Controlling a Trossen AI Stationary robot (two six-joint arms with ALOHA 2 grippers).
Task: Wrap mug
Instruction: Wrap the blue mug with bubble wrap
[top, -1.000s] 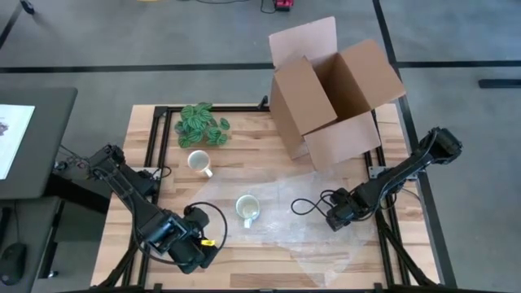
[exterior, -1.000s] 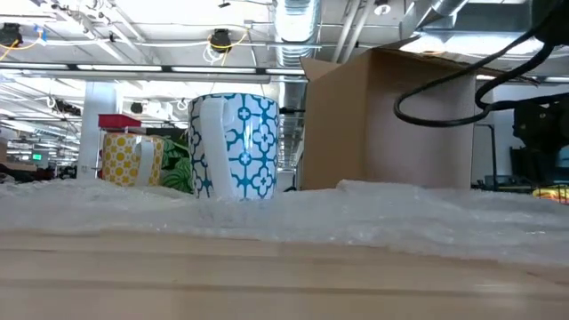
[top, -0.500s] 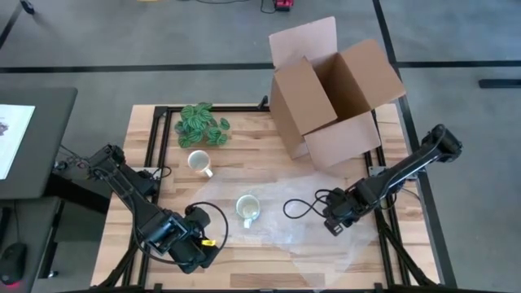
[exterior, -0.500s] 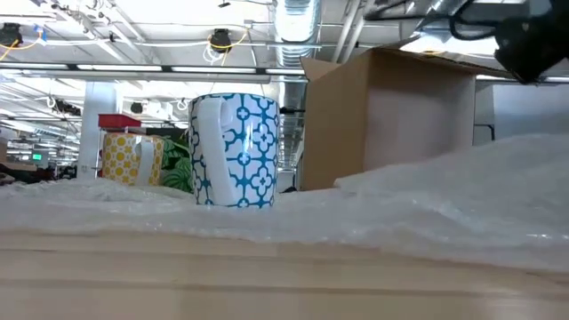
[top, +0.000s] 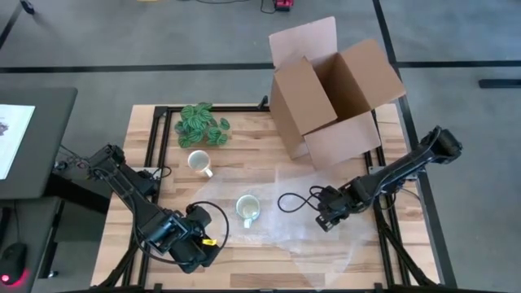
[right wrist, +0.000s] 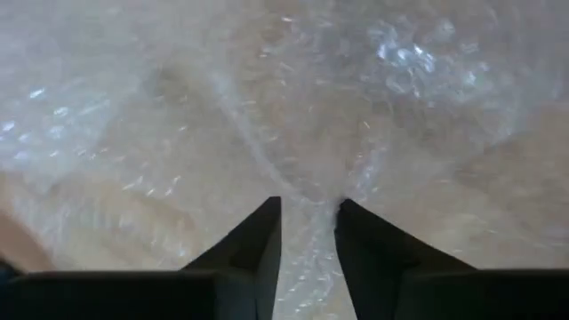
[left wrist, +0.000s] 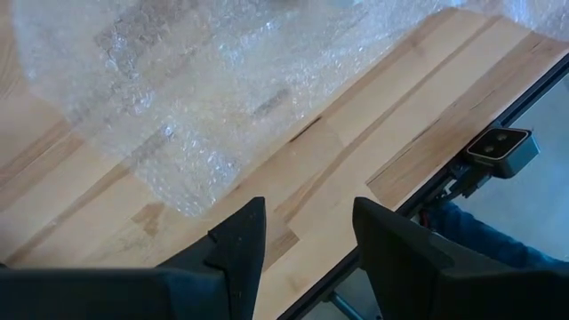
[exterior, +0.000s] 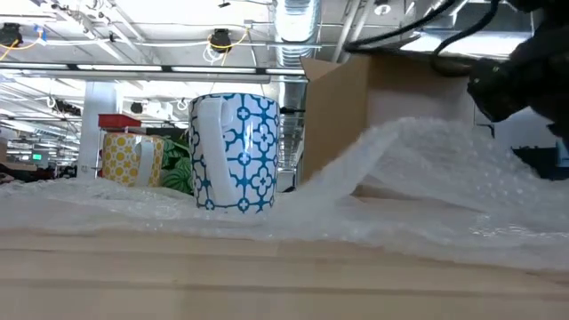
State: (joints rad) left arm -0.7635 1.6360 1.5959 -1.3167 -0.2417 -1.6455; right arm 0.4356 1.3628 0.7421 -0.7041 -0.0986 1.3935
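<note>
One mug, wrap begun.
Right pincer [top: 320, 220] pinching bubble wrap [top: 285, 236], lifting it toward patterned mug [top: 247, 209]; mug uncovered.

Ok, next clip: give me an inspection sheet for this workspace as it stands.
Surface: wooden table, partly covered by bubble wrap.
Job's things: blue-patterned mug upright on the wrap; wrap's right side lifted toward it.
Clutter: second mug, yellow-patterned, off the wrap; green plant; open cardboard box at the far right corner.
End effectors: right end effector pinches the wrap; left end effector open, hovering at the near left edge.
Cables: black cable loop at the right wrist.
Surroundings: desk with a screen left of the table; open hall behind.
</note>
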